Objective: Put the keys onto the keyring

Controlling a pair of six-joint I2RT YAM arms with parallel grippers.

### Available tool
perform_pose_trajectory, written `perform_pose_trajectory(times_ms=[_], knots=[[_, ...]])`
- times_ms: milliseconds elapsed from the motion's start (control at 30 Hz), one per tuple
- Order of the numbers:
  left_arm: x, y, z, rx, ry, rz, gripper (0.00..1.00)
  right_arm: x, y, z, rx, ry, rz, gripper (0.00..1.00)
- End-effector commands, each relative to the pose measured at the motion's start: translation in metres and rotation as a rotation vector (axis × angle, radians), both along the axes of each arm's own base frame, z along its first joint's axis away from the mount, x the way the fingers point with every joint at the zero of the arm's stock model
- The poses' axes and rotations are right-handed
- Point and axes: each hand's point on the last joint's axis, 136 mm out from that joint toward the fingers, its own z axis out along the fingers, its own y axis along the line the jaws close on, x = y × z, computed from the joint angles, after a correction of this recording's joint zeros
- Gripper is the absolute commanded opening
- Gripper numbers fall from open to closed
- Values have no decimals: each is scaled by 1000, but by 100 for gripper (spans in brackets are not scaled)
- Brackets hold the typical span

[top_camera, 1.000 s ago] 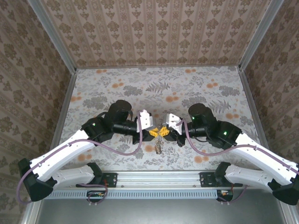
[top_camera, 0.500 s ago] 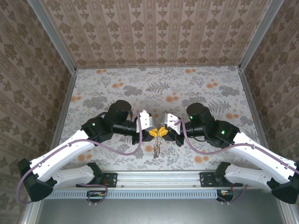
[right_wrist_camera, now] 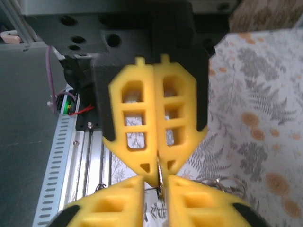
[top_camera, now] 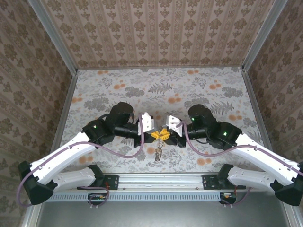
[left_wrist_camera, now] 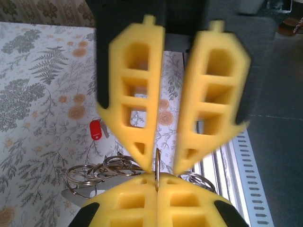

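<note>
the left claw (left_wrist_camera: 156, 178) is squeezed tight together on a thin metal ring (left_wrist_camera: 156, 160). the ring stands on its edge and pokes out past the tips of the left claw. the right claw (left_wrist_camera: 163, 165) is nose to nose with the left claw, tip almost on tip. its two yellow fingers (left_wrist_camera: 155, 94) are a little apart, and the ring sits in the gap between them. i cannot tell if those fingers touch the ring.

just beside the tips of the left claw is a bunch of shiny wire loops (left_wrist_camera: 102, 169), all tangled up. seen from above, the bunch hangs just below the left claw, on the side near the arm bases. a tiny red key (left_wrist_camera: 96, 130) is near the bunch, a bit farther from the left claw. i cannot tell if the red key is hooked on a loop or is free. other keys are too small to make out.

under the left claw is the table (top_camera: 118, 85), with a cloth of grey leaves and orange flowers.
</note>
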Motion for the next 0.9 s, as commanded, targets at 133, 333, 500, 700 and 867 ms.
perform_pose_trajectory(times_ms=[133,333,500,700,867], knots=[[-13,7,42,-174,-42,-77,0,-7,-30,39,209,-63,-130,67],[-29,15,57,-233,-21,-153,0,43,-84,5,162,68,-559,71],[-37,21,67,-277,-23,-177,0,74,-146,-46,104,287,-952,70],[-48,26,74,-317,-8,-224,0,71,-178,-101,50,496,-1147,67],[-58,30,82,-349,3,-272,0,70,-182,-130,29,578,-1187,66]])
